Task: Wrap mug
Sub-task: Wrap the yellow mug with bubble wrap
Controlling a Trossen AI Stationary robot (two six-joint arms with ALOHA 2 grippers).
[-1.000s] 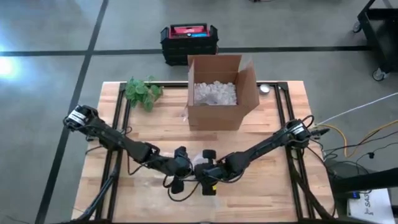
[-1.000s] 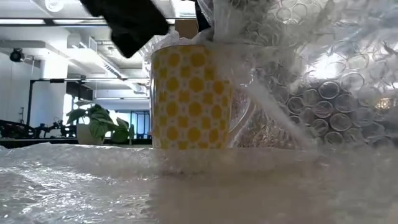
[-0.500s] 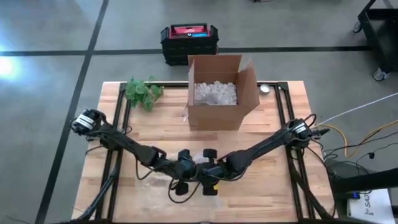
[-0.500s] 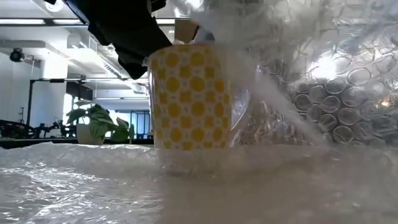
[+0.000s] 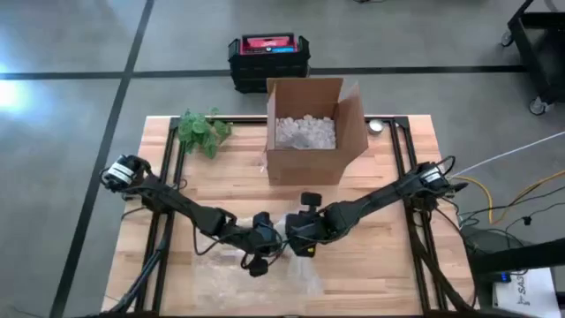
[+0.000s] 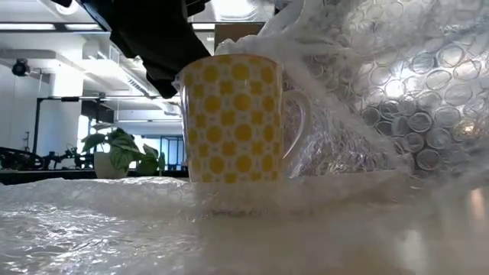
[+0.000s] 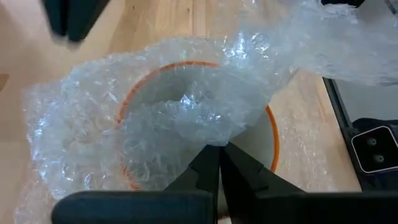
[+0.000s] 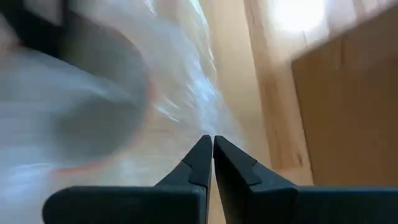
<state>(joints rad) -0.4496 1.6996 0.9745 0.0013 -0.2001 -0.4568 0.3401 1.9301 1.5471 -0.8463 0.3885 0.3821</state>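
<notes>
- Mug (image 6: pixel 234 118): white with a yellow dot-and-diamond pattern, orange rim, handle on its right side in the low view; stands upright on the bubble wrap (image 6: pixel 99 221) near the front middle of the tabletop (image 5: pixel 380 274).
- Bubble wrap is clear and crumpled; one part lies flat under the mug, another part rises behind and to the right of it, and a fold is draped over the mug's mouth in the left wrist view (image 7: pixel 186 118).
- Versus 1 s ago: the wrap that covered the mug's handle side in the low view has pulled off to the right, so handle and rim now show bare.
- Versus 0.5 s ago: the right pincer (image 5: pixel 308 209) has shifted farther from the front edge, toward the cardboard box (image 5: pixel 311 132); the left arm has barely changed.
- Left pincer (image 7: pixel 219 163): fingers pressed together, pinching a fold of bubble wrap just over the mug's rim; in the high view it sits just left of the mug.
- Right pincer (image 8: pixel 213 152): fingers closed tight together; its view is blurred, so cannot tell whether wrap is caught between them.
- Box stands at the far middle of the tabletop, open, white packing fill inside; green plant (image 5: pixel 203 130) at the far left.
</notes>
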